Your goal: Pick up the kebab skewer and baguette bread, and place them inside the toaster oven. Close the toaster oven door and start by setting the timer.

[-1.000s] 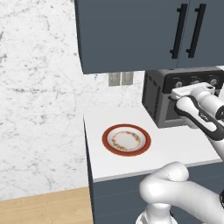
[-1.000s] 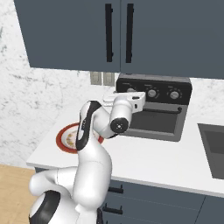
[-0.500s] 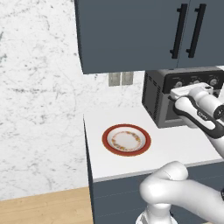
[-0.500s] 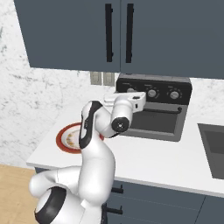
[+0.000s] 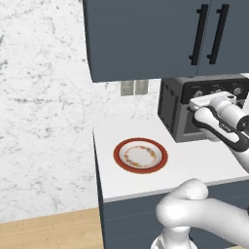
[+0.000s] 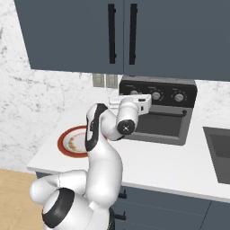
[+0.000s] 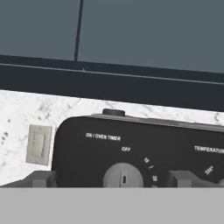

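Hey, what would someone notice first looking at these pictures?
The white arm's hand held up against the toaster oven, fingers spread on either side of its leftmost knob, marked as the timer. Next, the red-rimmed plate on the white counter, left of the oven.

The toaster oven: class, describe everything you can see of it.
The toaster oven is a boxy dark grey and black appliance standing on the white counter below the wall cabinets. Its top panel carries three silver-marked knobs; the left one, labelled timer, points at off. The glass door with bar handle is shut. The open gripper faces the timer knob.
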Tool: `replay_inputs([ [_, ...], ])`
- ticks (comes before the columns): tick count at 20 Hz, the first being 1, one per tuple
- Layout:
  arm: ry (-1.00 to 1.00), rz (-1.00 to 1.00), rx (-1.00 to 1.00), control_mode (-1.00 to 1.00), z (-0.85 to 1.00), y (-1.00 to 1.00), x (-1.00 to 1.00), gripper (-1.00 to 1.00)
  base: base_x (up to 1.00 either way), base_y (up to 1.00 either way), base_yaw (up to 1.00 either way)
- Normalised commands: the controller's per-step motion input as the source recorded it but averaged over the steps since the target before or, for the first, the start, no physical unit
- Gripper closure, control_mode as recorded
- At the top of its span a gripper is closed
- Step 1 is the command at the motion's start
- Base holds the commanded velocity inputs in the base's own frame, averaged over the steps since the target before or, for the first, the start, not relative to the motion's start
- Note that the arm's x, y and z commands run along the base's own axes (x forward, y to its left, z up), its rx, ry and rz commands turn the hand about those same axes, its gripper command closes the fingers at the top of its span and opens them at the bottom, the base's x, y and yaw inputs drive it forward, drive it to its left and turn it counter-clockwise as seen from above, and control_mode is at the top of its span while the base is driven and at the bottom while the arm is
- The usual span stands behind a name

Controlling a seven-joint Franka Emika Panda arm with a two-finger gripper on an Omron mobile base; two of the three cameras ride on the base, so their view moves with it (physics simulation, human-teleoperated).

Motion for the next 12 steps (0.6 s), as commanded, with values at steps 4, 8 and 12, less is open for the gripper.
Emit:
replay_inputs([
  [4, 0.0, 0.0, 0.0, -1.0, -0.07, -0.01, 0.1, -1.0, 0.0, 0.0, 0.0],
  [8, 0.0, 0.0, 0.0, -1.0, -0.01, 0.0, 0.11, -1.0, 0.0, 0.0, 0.0],
  [12, 0.0, 0.0, 0.0, -1.0, 0.0, 0.0, 0.07, -1.0, 0.0, 0.0, 0.0],
])
